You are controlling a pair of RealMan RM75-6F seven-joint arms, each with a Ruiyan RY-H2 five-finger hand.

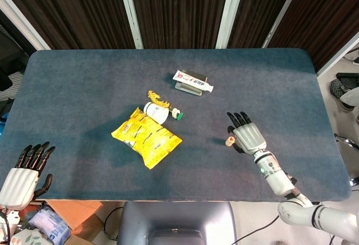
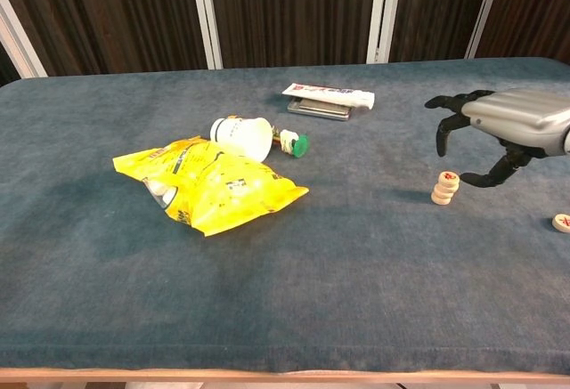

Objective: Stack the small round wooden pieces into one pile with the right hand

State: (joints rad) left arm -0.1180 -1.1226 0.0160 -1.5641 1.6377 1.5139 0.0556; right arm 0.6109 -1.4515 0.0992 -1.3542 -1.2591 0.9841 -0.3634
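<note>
While the right hand (image 2: pixel 499 131) hovers open and empty beside the pile (image 2: pixel 443 187) on the table (image 2: pixel 356 264), a careless brush could topple it; one loose piece (image 2: pixel 562 222) lies apart.

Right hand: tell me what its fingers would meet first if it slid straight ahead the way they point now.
Probably nothing. In the head view the right hand points up the bare table; the pile of wooden pieces sits beside it, off that line. Depth is uncertain.
</note>
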